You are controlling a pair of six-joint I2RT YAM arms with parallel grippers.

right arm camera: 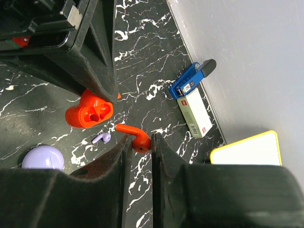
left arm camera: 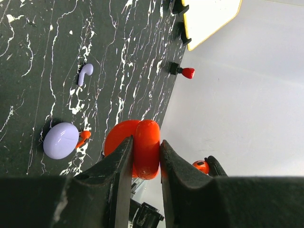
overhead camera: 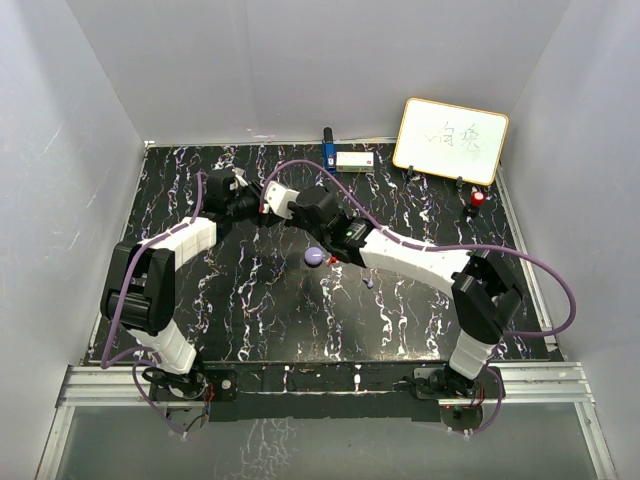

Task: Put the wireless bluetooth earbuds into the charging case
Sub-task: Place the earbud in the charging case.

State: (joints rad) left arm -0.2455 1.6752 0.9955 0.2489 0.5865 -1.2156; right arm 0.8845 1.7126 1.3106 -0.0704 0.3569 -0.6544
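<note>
The left jaws clamp the open orange case (left arm camera: 146, 137). The right jaws pinch an orange earbud (right arm camera: 135, 135) near it. A purple earbud (right arm camera: 101, 138) lies on the surface (right arm camera: 142, 47).

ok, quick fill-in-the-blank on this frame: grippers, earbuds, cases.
1. The left gripper clamps the orange case, whose lid is ____.
2. The right gripper pinches an orange ____.
3. The purple earbud lies loose on the ____, in neither gripper.
4. The purple case sits with its lid ____.
Missing words: open; earbud; table; shut.
</note>
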